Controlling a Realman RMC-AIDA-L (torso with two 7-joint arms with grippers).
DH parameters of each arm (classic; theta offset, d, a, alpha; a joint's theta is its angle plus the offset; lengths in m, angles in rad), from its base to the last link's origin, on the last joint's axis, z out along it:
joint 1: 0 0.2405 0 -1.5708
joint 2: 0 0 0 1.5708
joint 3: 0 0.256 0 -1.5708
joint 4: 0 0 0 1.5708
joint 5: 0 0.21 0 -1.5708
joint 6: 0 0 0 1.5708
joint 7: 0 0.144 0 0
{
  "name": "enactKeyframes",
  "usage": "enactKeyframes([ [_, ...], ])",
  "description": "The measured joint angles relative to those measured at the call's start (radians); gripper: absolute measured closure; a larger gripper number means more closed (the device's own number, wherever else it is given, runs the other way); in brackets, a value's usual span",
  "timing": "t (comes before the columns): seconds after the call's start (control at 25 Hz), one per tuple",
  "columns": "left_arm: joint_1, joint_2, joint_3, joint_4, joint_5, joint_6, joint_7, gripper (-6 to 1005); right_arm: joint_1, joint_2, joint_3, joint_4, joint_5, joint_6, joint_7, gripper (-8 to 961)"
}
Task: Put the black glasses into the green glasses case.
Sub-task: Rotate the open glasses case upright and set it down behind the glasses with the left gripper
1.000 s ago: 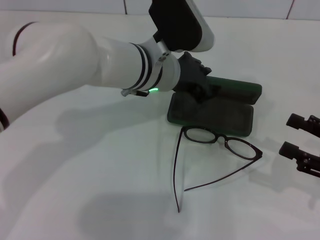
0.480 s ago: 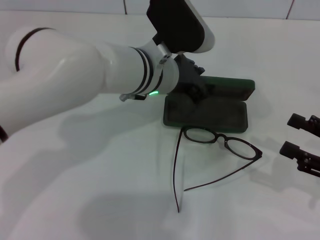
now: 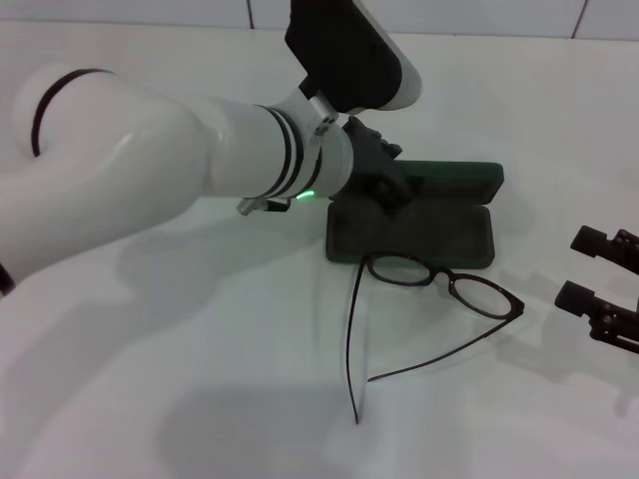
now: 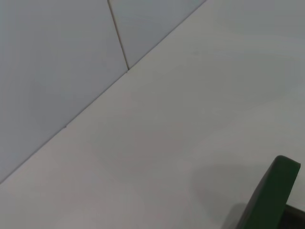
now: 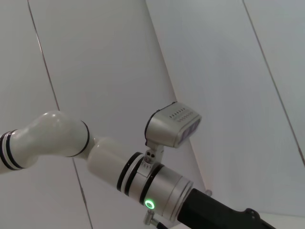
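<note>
The green glasses case (image 3: 419, 228) lies open on the white table (image 3: 180, 399), its lid standing up along the far edge and the dark lined tray facing up. The left gripper (image 3: 384, 180) reaches in over the case's left far corner, touching or nearly touching the lid there; its fingers are hidden behind its own black body. Just in front of the case, the black glasses (image 3: 439, 284) rest on the table with both temple arms unfolded, one lens touching the case's front edge. Well to the right of the case, the right gripper (image 3: 597, 271) sits with its two fingers apart.
</note>
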Motion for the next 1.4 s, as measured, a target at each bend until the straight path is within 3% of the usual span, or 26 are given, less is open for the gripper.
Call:
enactKeyframes([
  [1.16,0.009,0.0,0.047,-0.012,0.034,-0.002,-0.077,590,-0.001,0.01,-0.008,-0.002,-0.009,-0.006,0.004,200],
  [1.4,0.01,0.002,0.054,-0.003,0.032,-0.001,-0.071,548,-0.005,0.014,-0.009,-0.002,-0.011,-0.008,0.002,201],
])
